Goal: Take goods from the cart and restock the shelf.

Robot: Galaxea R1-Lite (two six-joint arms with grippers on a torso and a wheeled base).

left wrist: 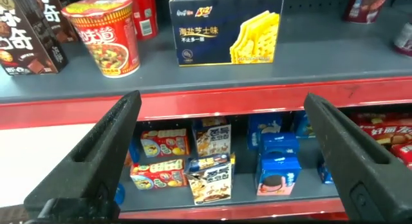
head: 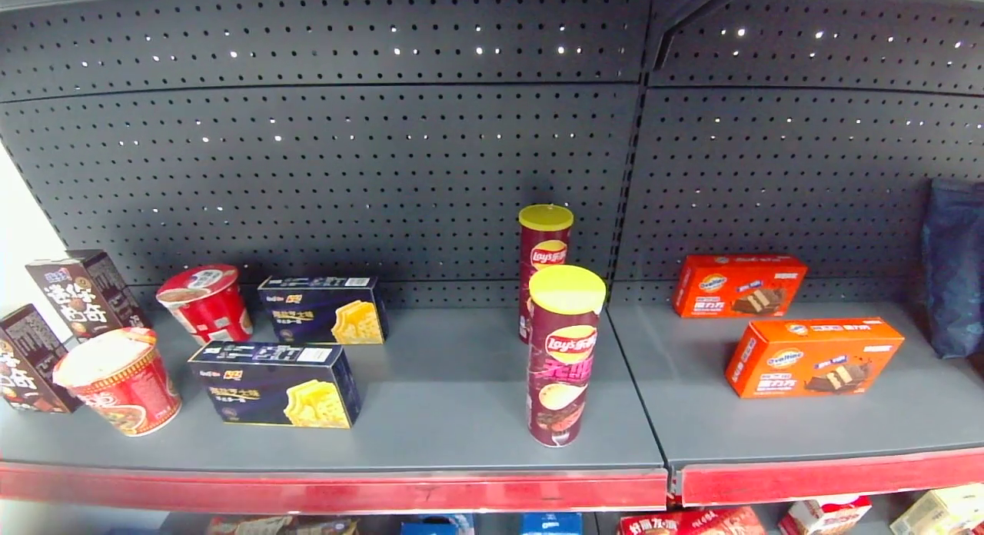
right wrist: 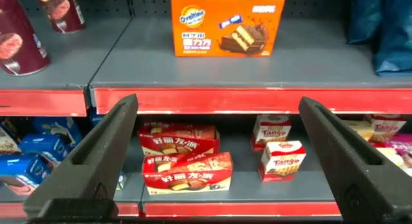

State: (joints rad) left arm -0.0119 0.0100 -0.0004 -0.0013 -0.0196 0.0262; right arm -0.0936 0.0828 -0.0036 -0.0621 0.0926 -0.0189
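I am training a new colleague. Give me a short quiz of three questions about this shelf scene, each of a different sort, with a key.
1. True or false: the front chip can lies on its side.
2. How many orange boxes stand on the grey shelf in the head view? A) one B) two C) four
3. Fill in: the left end effector is empty and its fingers are ____.

Key: 1 false; 2 B; 3 open.

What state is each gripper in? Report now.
Left gripper: open, holding nothing.
Right gripper: open, holding nothing.
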